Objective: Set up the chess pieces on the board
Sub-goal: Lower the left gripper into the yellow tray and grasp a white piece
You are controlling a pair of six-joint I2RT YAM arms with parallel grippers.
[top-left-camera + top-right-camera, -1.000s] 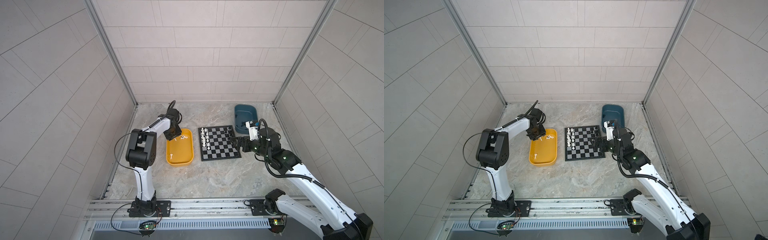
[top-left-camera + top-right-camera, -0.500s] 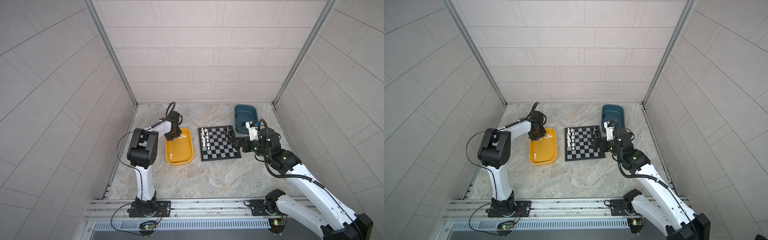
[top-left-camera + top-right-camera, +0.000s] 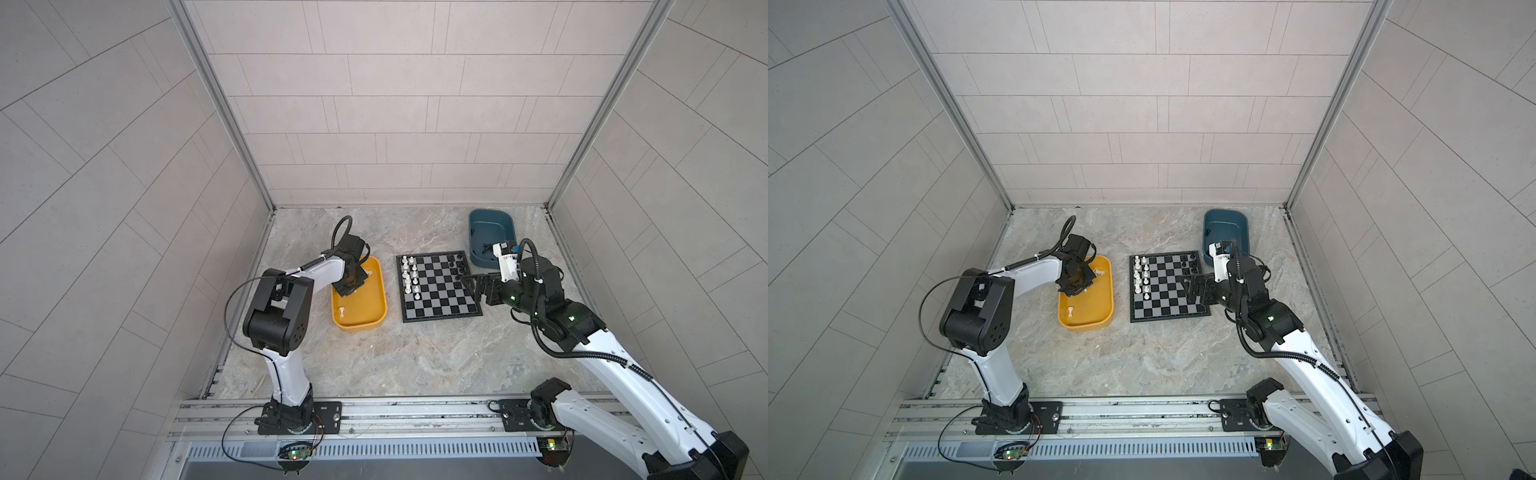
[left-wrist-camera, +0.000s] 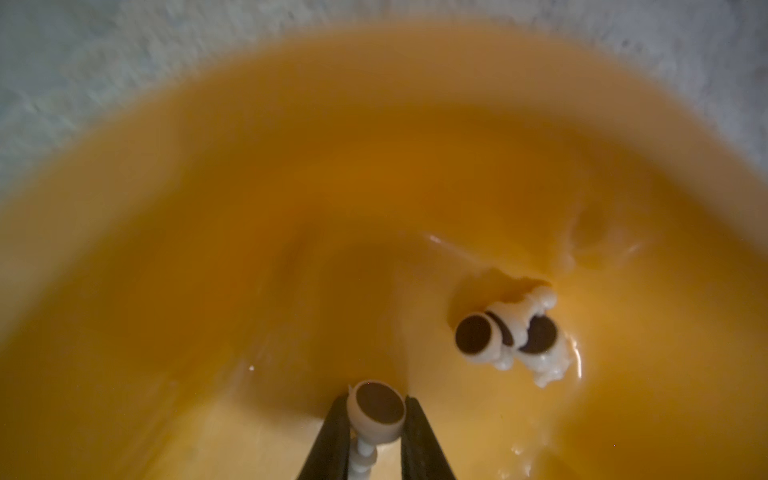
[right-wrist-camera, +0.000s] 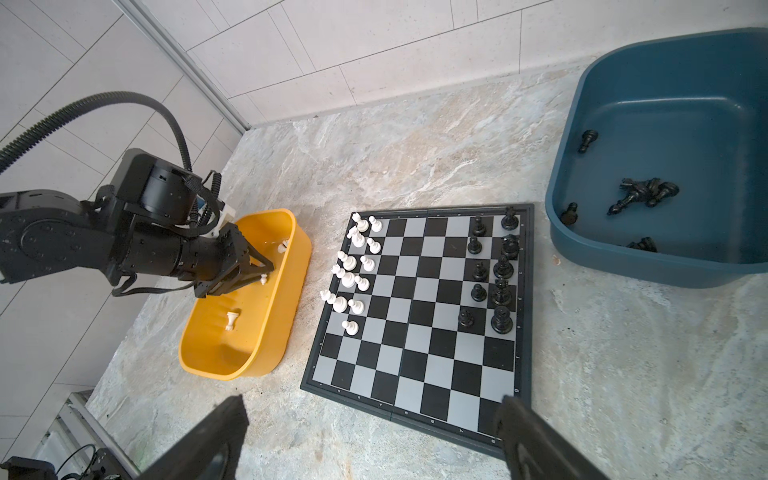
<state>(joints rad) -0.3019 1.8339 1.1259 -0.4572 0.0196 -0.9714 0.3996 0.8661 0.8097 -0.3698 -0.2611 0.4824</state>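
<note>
Pose: left gripper (image 5: 262,272) reaches into yellow tray (image 5: 300,266) left of board (image 5: 419,316), fingers pinching white piece (image 4: 376,411). Right gripper (image 5: 371,399) hovers at board's right side, fingers spread wide. White pieces (image 5: 353,270) line board's left columns, black pieces (image 5: 494,270) right columns; middle squares open. Teal tray (image 5: 623,266) beyond board's far right corner. Marble tabletop (image 3: 395,353), tiled walls.

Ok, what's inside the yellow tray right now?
The yellow tray holds one lone white piece, three white pieces lying together, and the left gripper shut on a fifth white piece. The floor directly under that arm is covered.
</note>
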